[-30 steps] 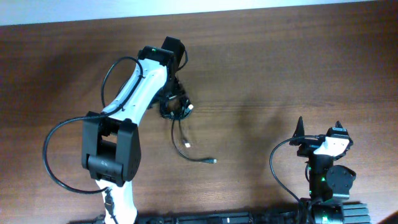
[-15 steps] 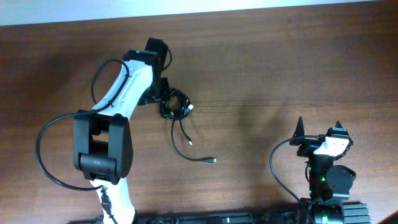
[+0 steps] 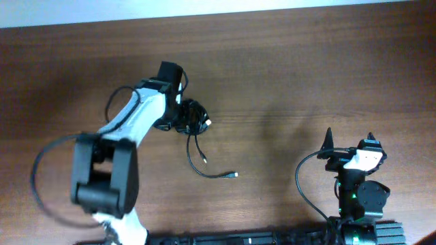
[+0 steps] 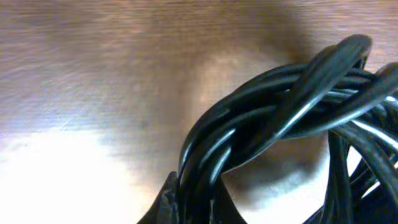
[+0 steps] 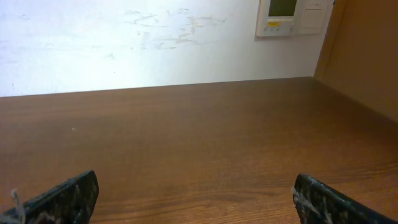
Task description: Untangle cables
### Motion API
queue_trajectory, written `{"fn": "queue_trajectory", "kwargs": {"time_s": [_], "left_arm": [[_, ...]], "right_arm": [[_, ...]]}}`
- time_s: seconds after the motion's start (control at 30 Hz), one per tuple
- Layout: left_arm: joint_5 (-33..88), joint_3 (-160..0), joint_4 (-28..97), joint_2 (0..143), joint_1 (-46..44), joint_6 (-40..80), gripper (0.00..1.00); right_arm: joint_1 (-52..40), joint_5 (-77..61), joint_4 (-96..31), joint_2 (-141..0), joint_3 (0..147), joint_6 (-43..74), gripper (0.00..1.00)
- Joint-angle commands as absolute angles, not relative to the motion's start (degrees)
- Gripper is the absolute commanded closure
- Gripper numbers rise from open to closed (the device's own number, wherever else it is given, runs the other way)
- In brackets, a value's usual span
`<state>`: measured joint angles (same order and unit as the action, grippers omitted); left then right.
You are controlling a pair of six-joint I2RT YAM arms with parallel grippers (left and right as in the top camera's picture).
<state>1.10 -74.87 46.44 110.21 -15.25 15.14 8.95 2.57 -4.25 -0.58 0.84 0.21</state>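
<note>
cables point(image 3: 193, 117) still one knot, left of table point(image 3: 293, 75) centre, tails trailing toward near edge. left gripper point(image 3: 180, 116) right at knot, looks like grab step, can't tell if clamped. right gripper point(image 3: 349, 138) spread wide, near-right corner. next, imo: tease one loop free.

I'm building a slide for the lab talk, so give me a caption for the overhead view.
Left gripper at the knotted cables on the wooden table; right gripper open, well apart.

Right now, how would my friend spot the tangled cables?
Find the brown wooden table, then the white left arm reaching across it. At its tip sit the cables, a small black knot with thin tails trailing out, thinner than the wires beside the arms.
</note>
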Motion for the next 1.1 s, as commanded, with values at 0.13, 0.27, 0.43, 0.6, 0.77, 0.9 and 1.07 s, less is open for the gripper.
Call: {"fn": "queue_trajectory", "kwargs": {"time_s": [0.13, 0.27, 0.43, 0.6, 0.77, 0.9, 1.07], "left_arm": [[4.86, -75.46, 46.11, 94.39, -15.25, 21.85, 1.0], [8.14, -75.46, 45.91, 94.54, -15.27, 21.82, 1.0], [8.16, -75.46, 46.0, 94.54, -16.1, 21.12, 1.0], [8.16, -75.46, 45.52, 94.54, -18.68, 20.97, 1.0], [8.16, -75.46, 45.5, 94.52, -21.15, 20.91, 1.0], [12.03, -75.46, 45.78, 94.52, -22.55, 12.49, 1.0], [12.62, -75.46, 47.55, 94.52, -26.96, -0.32, 1.0]], "right_arm": [[8.62, 2.9, -3.11, -0.19, 0.32, 0.6, 0.01], [8.58, -23.53, -2.7, -0.43, 0.32, 38.3, 0.02], [8.62, -32.6, 2.2, -0.47, 0.38, 44.6, 0.02], [8.62, -31.09, 1.06, -8.01, 6.35, 42.44, 0.02], [5.61, -43.9, 14.02, -36.82, 12.69, 41.87, 0.01], [-7.73, -41.63, 41.3, -61.3, 13.93, 42.3, 0.02], [-21.8, -36.8, 50.43, -86.17, 23.14, 42.48, 0.17]]}}
